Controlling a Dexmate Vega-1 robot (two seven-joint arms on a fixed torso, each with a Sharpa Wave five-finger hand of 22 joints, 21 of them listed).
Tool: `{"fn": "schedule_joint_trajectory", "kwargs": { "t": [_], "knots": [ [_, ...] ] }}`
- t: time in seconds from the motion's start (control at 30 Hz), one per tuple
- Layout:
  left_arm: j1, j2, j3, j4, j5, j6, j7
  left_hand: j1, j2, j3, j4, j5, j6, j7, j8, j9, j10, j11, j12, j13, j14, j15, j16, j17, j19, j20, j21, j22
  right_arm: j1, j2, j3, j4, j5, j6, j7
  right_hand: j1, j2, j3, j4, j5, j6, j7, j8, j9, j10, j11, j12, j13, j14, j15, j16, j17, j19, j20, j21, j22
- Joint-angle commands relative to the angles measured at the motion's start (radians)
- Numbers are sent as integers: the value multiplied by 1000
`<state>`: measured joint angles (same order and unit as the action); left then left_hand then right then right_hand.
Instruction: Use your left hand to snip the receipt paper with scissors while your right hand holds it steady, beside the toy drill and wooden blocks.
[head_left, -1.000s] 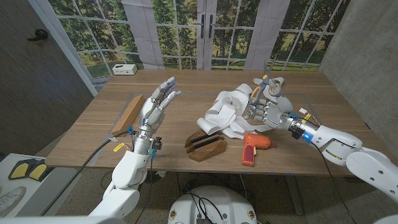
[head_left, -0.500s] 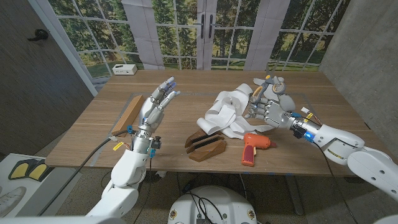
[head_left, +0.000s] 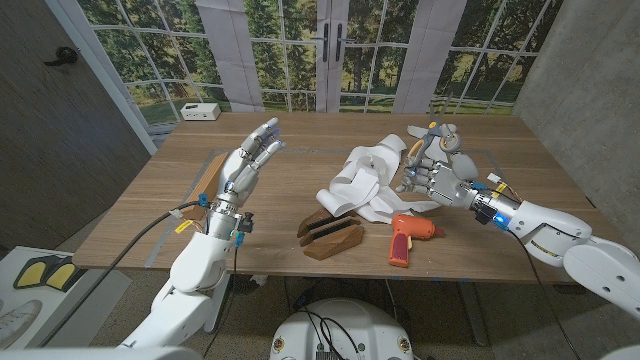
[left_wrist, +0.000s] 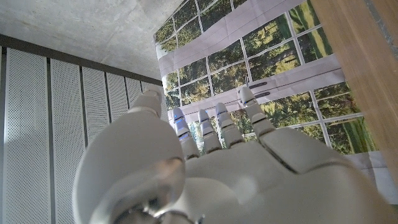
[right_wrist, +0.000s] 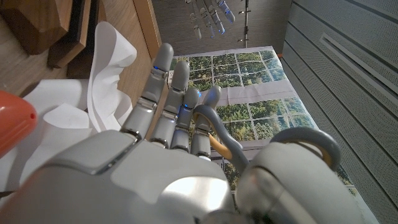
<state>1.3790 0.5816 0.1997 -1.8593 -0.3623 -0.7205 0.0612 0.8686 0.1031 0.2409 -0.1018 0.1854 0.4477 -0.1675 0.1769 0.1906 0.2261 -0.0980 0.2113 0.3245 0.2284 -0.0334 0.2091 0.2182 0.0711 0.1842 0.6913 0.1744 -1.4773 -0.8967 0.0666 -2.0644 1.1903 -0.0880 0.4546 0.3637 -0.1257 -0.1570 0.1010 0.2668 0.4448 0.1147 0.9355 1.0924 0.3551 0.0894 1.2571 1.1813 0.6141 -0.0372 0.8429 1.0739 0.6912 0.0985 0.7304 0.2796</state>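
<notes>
Left hand (head_left: 247, 165) has swung a little outward over the last second, fingers spread and holding nothing, well apart from the receipt paper (head_left: 362, 180), which lies crumpled on the tabletop (head_left: 290, 200) behind the wooden blocks (head_left: 331, 235) and the toy drill (head_left: 408, 238). Right hand (head_left: 432, 172) has stayed by the paper's right side and carries the scissors (head_left: 432, 135), fingers curled through the handles. Judging by this, the left hand is not holding the paper, so no snip is near.
</notes>
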Motion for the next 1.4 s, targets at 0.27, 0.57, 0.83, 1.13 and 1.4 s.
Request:
{"fn": "schedule_joint_trajectory", "kwargs": {
  "t": [0.27, 0.57, 0.83, 1.13, 1.4],
  "knots": [
    [30, 80, -93, -58, 105, 127, 37, -8, -1, 9, -12, 10, -37, 5, -4, 4, 5, 7, 8, -3, -18, 3, -9, -3, -11, 15, -11, 4, -38, -9, 43, -12, -5, -22, 15, 8, 17, -9, -1, 13, 8, 5, -6, -2, -4, 1, -3, 5, -2, -3, -4, -4, 1, 5, -5, -11],
    [-30, 84, -65, -24, 148, 165, 42, -4, -2, 14, -19, 13, -39, 8, 2, 5, 3, 7, 7, -7, -27, -1, -12, -7, -19, 11, -19, 4, -47, -11, 41, -11, -12, -29, 39, 15, 23, -13, -1, 16, 12, 9, -11, -8, 1, 6, -7, -2, -1, -5, -6, -11, 4, 3, -7, -22],
    [-59, 91, -49, -35, 238, 194, 74, -16, -8, 17, -27, 16, -73, 2, -2, 10, 1, 6, 8, -17, -27, -5, -10, -15, -12, 5, -33, 4, -68, -23, 49, -29, -28, -35, 47, 20, 24, -18, -2, 17, 17, 6, -19, -21, 3, 6, -14, -11, 1, -4, -7, -15, 5, 3, -10, -30],
    [-116, 100, -4, 0, 287, 233, 83, -36, -17, 15, -29, 15, -62, 21, 25, 14, -13, 20, 7, -26, -51, -2, -16, -21, -21, -6, -56, 2, -101, -29, 76, -64, -47, -41, 29, 27, 27, -22, -2, 19, 19, 9, -24, -26, 5, 5, -22, -20, 5, -3, -13, -27, 6, 3, -12, -40],
    [-157, 116, 30, 6, 349, 276, 101, -54, -24, 13, -30, 14, -164, 21, -1, 15, -19, 27, 8, -32, -60, -15, -12, -24, -25, -11, -77, 1, -114, -41, 88, -96, -74, -45, 38, 36, 32, -26, -3, 20, 18, 10, -32, -34, 5, 5, -27, -23, 1, -3, -18, -34, 3, 6, -16, -48]
  ]
}}
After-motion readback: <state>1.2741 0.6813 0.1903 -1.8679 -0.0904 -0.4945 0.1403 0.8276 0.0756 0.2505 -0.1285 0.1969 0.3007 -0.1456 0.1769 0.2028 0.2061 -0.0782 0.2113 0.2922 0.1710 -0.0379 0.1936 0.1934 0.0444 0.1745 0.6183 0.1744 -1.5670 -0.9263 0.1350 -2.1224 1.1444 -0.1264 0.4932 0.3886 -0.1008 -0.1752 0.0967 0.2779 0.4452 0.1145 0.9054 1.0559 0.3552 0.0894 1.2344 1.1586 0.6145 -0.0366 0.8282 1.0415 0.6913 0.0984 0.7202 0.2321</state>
